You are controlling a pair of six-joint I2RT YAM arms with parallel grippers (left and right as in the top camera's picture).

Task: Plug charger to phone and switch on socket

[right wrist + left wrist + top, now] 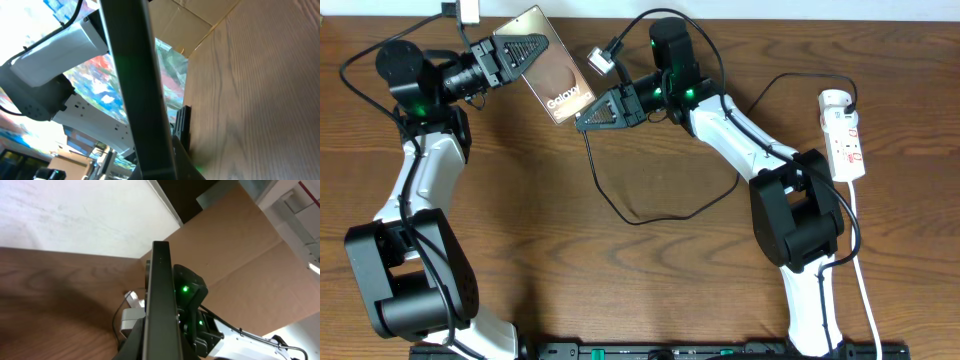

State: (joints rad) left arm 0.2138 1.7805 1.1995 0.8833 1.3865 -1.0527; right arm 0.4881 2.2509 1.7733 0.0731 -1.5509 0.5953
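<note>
Counter [650, 290]: brown wood-grain surface, carrying both arms and the task items.
Phone [552, 80]: bronze-brown slab with white "Galaxy" lettering, sitting toward 11 o'clock in the overhead view. It is slanting, with its lettered end pointing to 5 o'clock. In the left wrist view it is showing edge-on [162, 305] as a dark upright bar.
Left hand [512, 55]: closed, gripping the phone at its 10 o'clock end.
Right hand [584, 121]: closed, its fingertips sitting just beside the phone's lettered end, at the phone's 5 o'clock. The thin black cable is running up into the fingertips, so the hand appears to be pinching the charger near its tip. The connector itself is hidden.
Charger [650, 218]: long thin black cable, looping across the counter centre toward 6 o'clock, then rising toward 2 o'clock and arcing over to the socket's 12 o'clock end. Whether its plug is seated cannot be told.
Socket [846, 140]: narrow white strip with small red marks, lying lengthwise at 3 o'clock, well apart from the phone.
White cord [865, 280]: thick, trailing from the socket toward 6 o'clock.
</note>
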